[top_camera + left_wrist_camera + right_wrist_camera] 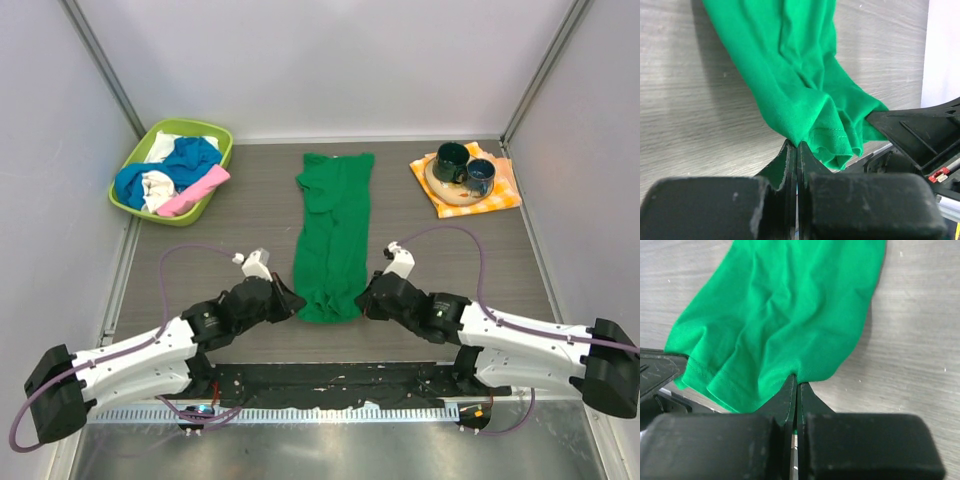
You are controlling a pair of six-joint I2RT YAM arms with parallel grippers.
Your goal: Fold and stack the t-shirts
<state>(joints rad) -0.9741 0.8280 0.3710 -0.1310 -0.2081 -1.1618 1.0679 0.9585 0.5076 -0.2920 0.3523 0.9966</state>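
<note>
A large green t-shirt lies as a long narrow strip down the middle of the table, its near hem bunched. My left gripper is shut on the hem's left corner. My right gripper is shut on the hem's right corner. Both hold the near end close to the table's front. Blue, white and pink t-shirts lie heaped in the basket at the back left.
A lime-green plastic basket stands at the back left. An orange-and-white checkered cloth at the back right carries a plate with two dark mugs. Walls close in on both sides.
</note>
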